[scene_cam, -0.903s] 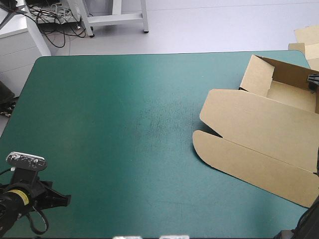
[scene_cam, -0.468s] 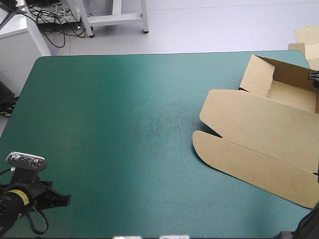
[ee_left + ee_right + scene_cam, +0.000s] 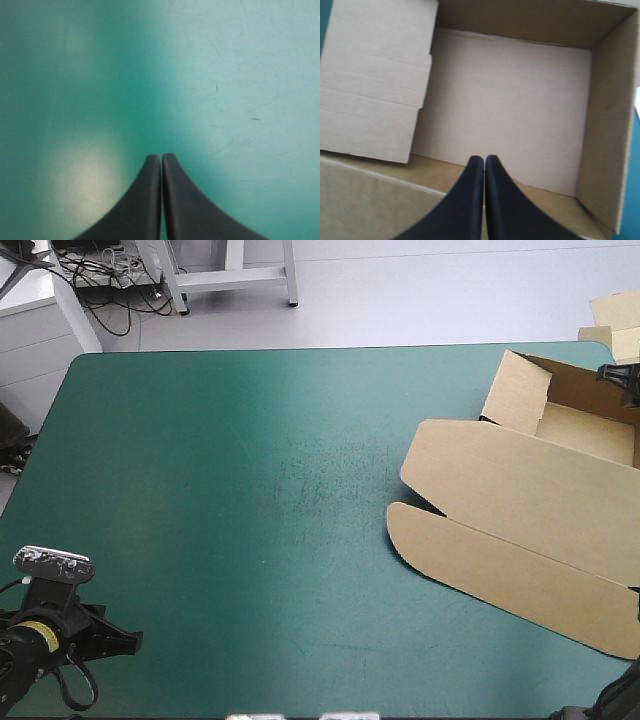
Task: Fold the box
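Right fingers (image 3: 477,172) shifted farther, perhaps higher, over box (image 3: 520,510), pressed together, empty, like left fingers (image 3: 154,170); teal-green cover (image 3: 230,490) scuffed.

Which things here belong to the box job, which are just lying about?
Job: box, walls raised, lid flat; right gripper, jaws shut, above its tray.
Lying about: left gripper, jaws shut, over bare table; spare board beyond its far right corner.

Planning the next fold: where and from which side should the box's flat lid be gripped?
Grip the box lid's outer flap, coming from the table's near-left side. Its long free edge lies flat on the teal-green cover, far from the raised walls; probably slide one finger under.
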